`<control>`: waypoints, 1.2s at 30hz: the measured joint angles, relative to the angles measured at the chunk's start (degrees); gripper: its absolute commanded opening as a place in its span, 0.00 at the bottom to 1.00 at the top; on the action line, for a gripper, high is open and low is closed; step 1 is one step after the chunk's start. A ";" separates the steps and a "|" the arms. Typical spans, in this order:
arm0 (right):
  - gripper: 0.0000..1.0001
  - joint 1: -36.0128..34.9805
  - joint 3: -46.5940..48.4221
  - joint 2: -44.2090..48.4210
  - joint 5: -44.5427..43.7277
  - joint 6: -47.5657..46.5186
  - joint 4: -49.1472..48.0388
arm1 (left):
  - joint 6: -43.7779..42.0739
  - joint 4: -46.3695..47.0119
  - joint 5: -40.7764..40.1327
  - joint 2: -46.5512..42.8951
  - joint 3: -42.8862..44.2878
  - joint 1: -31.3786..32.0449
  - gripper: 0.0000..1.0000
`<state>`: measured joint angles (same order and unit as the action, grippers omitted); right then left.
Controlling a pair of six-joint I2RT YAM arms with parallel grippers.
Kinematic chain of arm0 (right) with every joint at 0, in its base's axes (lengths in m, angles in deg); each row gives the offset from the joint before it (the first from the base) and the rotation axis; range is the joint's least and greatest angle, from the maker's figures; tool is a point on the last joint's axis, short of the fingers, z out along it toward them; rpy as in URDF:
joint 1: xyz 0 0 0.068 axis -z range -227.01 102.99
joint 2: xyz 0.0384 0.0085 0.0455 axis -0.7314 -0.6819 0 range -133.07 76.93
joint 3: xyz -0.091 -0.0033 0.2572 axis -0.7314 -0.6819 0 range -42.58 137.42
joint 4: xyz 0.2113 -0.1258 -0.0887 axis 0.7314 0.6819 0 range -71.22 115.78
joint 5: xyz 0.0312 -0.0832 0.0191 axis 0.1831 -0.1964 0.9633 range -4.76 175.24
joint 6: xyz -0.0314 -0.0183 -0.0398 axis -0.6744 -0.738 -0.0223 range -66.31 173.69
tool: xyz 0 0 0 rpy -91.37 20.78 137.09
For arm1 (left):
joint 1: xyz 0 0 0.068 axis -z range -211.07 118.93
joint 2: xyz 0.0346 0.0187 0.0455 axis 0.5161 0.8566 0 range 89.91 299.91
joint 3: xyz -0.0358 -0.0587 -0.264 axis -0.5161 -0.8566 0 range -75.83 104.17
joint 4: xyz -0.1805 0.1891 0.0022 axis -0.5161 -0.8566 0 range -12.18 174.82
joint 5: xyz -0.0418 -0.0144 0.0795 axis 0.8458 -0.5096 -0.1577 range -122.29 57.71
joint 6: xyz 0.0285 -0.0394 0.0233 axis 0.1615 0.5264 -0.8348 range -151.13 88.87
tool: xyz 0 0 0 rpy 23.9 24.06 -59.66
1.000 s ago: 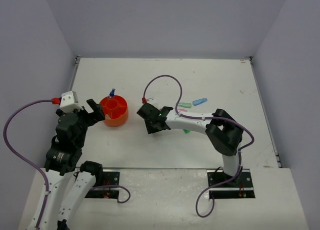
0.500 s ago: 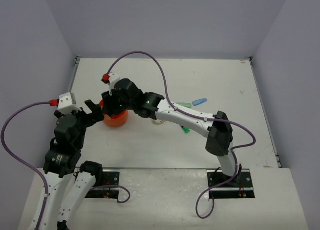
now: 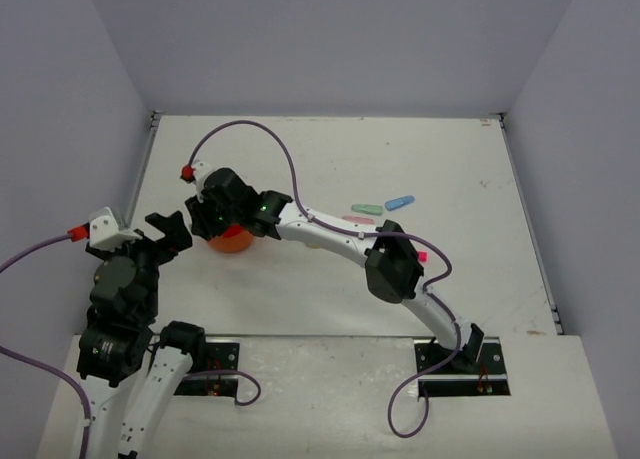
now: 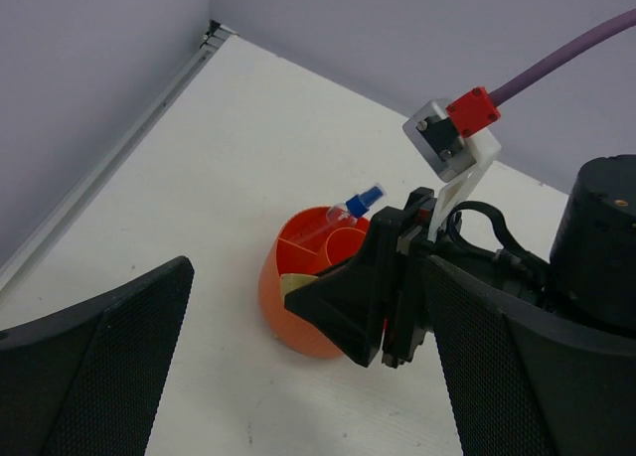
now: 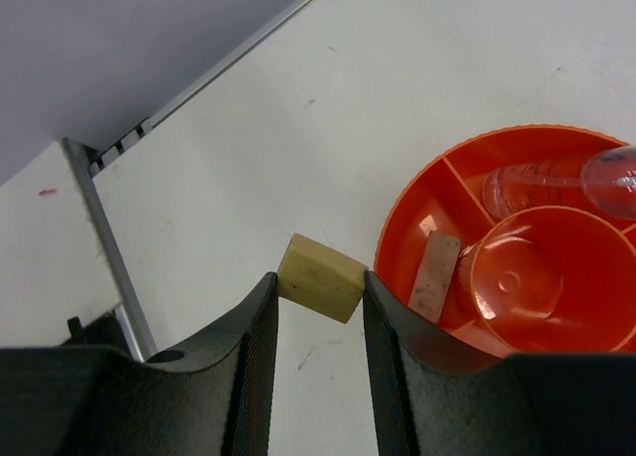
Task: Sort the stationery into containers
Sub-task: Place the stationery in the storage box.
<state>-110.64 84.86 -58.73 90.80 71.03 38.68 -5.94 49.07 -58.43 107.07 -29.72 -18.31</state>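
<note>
The right pincer (image 5: pixel 319 302) is clenching the tan cube (image 5: pixel 320 275) between its two fingers and is hanging just outside the rim of the orange tub (image 5: pixel 422 210), on the side facing the near-left corner of the counter (image 3: pixel 450 159). The cube is not touching the tub. Inside the tub, the blue-capped bottle (image 4: pixel 356 204) is already lying in one compartment, and a small pale piece (image 5: pixel 433 275) is sitting in the next one. So sorting is under way but far from finished.

Toward the counter's middle, the green bar (image 3: pixel 367 209), the blue bar (image 3: pixel 400 201) and the pink bar (image 3: pixel 357 220) are still waiting, close together. A pink-tipped item (image 3: pixel 421 256) is peeking out beside the right arm's elbow. It is possibly a highlighter, though it is too small to be sure.

The left pincer (image 3: pixel 172 231) is standing wide apart and empty, near the tub on its near-left side.

Compared with a second ago, the right arm is reaching much farther. Then it was folded over the counter's middle, and now it is stretching across the tub. The left arm is pulling back toward the near-left corner. The green-ended piece that was showing near the right arm is no longer visible, and the elbow is probably covering it.
</note>
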 measured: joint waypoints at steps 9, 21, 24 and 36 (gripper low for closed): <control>0.24 0.01 0.49 -1.07 -3.01 -1.05 0.54 | 0.79 -0.04 -1.13 -0.69 0.00 0.00 1.00; 0.38 0.17 0.47 -2.07 -4.31 -1.38 0.56 | 0.78 -0.04 -1.14 -0.67 0.00 0.00 1.00; 0.40 0.22 0.46 -2.55 -4.65 -1.45 0.64 | 0.79 -0.04 -1.14 -0.67 0.00 0.00 1.00; 0.58 0.37 0.06 -2.71 -5.45 -2.01 0.65 | 0.77 -0.04 -1.13 -0.67 0.01 0.00 1.00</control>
<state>-110.27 84.91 -61.45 85.36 69.02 39.32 -5.17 49.03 -59.56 106.41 -29.71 -18.31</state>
